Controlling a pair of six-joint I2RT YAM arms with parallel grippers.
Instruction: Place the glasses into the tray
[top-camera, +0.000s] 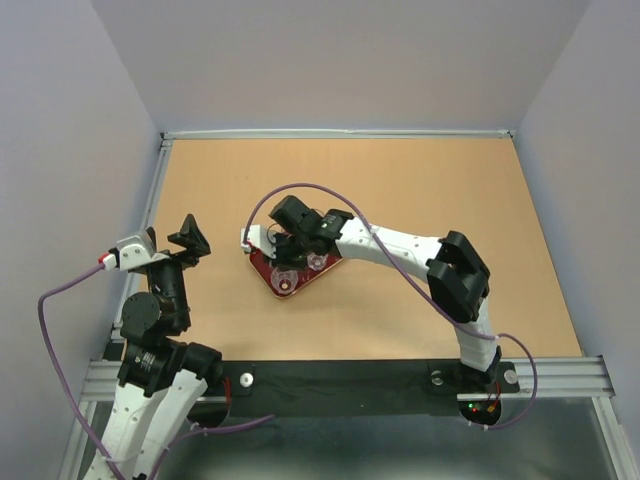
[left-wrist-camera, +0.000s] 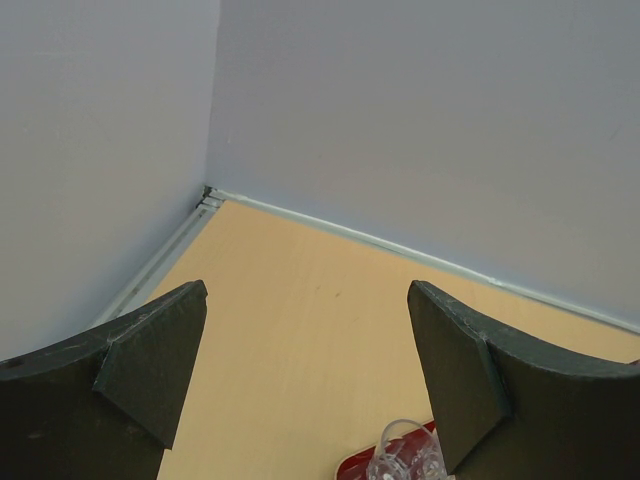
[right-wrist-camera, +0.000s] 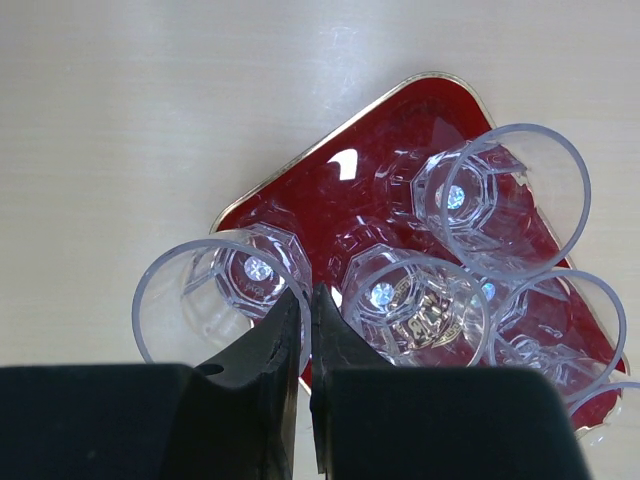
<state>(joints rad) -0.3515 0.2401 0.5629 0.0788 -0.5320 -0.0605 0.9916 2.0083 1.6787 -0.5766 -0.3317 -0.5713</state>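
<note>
The dark red tray (right-wrist-camera: 335, 190) lies on the table and holds several clear glasses, among them one over the gold emblem (right-wrist-camera: 415, 310) and one at the far side (right-wrist-camera: 510, 195). My right gripper (right-wrist-camera: 307, 295) is shut on the rim of another glass (right-wrist-camera: 215, 300) at the tray's front corner, with one finger inside it and one outside. I cannot tell whether this glass rests on the tray. In the top view the right gripper (top-camera: 287, 250) is over the tray (top-camera: 262, 266). My left gripper (top-camera: 170, 240) is open, empty and raised left of the tray.
The left wrist view shows the open left gripper (left-wrist-camera: 305, 287) above bare table, with a glass (left-wrist-camera: 405, 450) and the tray's corner (left-wrist-camera: 355, 468) at the bottom edge. Walls enclose the table on the left, back and right. A purple cable (top-camera: 300, 190) loops above the right gripper.
</note>
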